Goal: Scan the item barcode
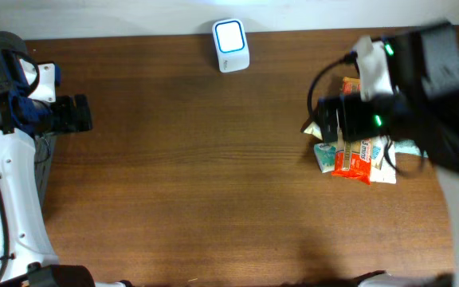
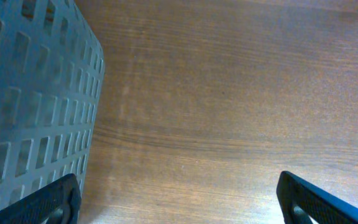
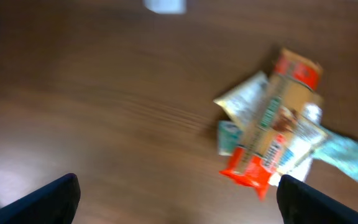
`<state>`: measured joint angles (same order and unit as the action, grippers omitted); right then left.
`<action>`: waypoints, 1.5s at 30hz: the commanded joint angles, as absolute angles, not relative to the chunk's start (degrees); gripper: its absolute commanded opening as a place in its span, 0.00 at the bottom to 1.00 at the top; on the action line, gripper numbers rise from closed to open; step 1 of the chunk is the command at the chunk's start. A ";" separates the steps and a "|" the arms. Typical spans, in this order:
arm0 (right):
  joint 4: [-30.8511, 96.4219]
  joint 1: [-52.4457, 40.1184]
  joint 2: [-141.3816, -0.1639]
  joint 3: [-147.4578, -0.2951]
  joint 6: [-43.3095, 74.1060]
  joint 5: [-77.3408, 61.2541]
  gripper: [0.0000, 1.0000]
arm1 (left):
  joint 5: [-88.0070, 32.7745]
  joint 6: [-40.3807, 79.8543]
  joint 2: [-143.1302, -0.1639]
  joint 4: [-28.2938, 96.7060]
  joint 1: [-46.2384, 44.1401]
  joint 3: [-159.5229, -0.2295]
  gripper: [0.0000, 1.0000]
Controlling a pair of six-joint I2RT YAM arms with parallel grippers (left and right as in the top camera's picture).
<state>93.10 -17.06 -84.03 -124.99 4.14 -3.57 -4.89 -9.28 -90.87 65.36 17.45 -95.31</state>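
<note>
Left gripper (image 2: 180, 205) and right gripper (image 3: 178, 200) gape empty — the heaped packets (image 3: 272, 134) invite a two-at-once pinch.

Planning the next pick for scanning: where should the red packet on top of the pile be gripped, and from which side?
I'd grip the red packet across its narrow middle, coming straight down from above: it lies flat and diagonal on top of the other packets.

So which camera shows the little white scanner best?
The overhead view: the scanner shows whole and sharp. The right wrist view catches only a blurry white sliver of it at the top edge; the left wrist view misses it.
</note>
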 commanded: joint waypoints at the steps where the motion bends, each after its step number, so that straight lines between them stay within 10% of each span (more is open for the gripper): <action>1: 93.25 -22.15 -76.18 -125.80 3.44 -8.14 0.99 | -4.86 -9.98 -90.78 65.25 17.80 -95.72 0.99; 17: 88.68 -18.79 -67.79 -121.03 7.55 10.55 0.99 | -4.86 -9.98 -90.78 65.25 17.80 -95.72 0.99; 32: 9.91 0.12 -11.55 -25.82 -0.40 -4.51 0.99 | -4.86 -9.96 -90.78 65.25 17.80 -95.72 0.99; 45: -5.93 -0.03 -0.19 -0.32 7.42 -5.85 0.99 | -4.86 -9.96 -90.78 65.28 17.80 -95.72 0.99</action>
